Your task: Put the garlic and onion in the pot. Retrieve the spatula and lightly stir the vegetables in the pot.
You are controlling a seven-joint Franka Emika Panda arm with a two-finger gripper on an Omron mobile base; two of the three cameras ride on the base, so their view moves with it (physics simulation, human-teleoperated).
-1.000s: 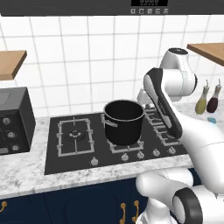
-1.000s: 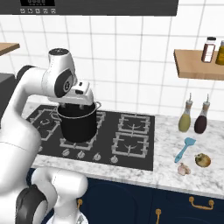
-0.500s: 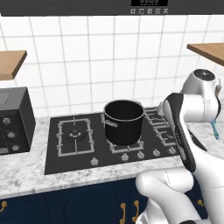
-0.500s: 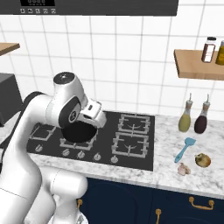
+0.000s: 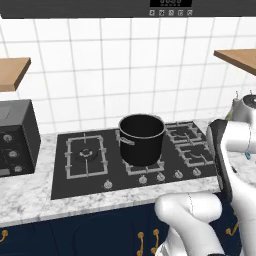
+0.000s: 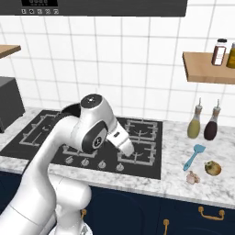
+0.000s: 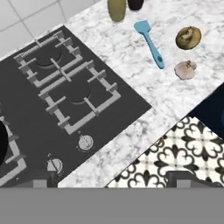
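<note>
We see one black pot (image 5: 142,138) standing on the hob (image 5: 90,170), on the burner in the hob's middle. On the marble counter (image 6: 183,181) to the right of the hob lie one blue spatula (image 6: 194,156), one brownish onion (image 6: 212,168) and one pale garlic bulb (image 6: 193,177); the onion and garlic sit close together near the counter's front edge, the spatula just beside them on the hob side. Two bottles (image 6: 204,123) stand side by side at the counter's back edge, one olive, one dark. Two more jars (image 6: 225,53) rest on the wooden shelf (image 6: 206,69) above. The gripper (image 6: 126,148) hangs over the hob's right-hand burners, well apart from pot and vegetables; we cannot make out its jaws plainly, though they appear spread wide and hold nothing. One black appliance (image 5: 15,137) sits at the counter's left end.
</note>
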